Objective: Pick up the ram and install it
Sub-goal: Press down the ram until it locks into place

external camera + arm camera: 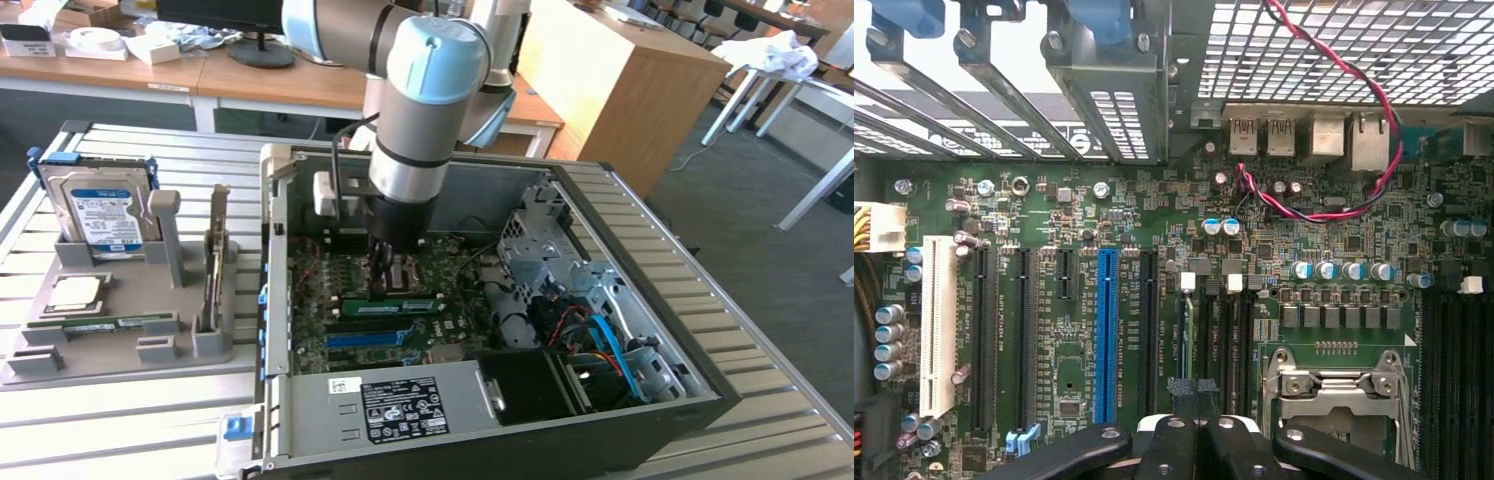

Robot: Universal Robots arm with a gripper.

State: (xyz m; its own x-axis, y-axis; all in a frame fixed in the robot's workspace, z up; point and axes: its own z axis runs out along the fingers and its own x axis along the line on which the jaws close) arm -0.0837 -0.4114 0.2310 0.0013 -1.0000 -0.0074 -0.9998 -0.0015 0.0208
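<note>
Closed gripper (pixel 390 290) pressing down on the ram (pixel 400 304) (seated among motherboard (pixel 1054 330) slots), inside open computer case (pixel 641 240).

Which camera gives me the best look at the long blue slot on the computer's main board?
The wrist view. It looks straight onto the board, and the blue slot shows nearly end to end between black slots. In the exterior view the same slot is just a short blue strip seen at a slant, deep inside the open case.
</note>
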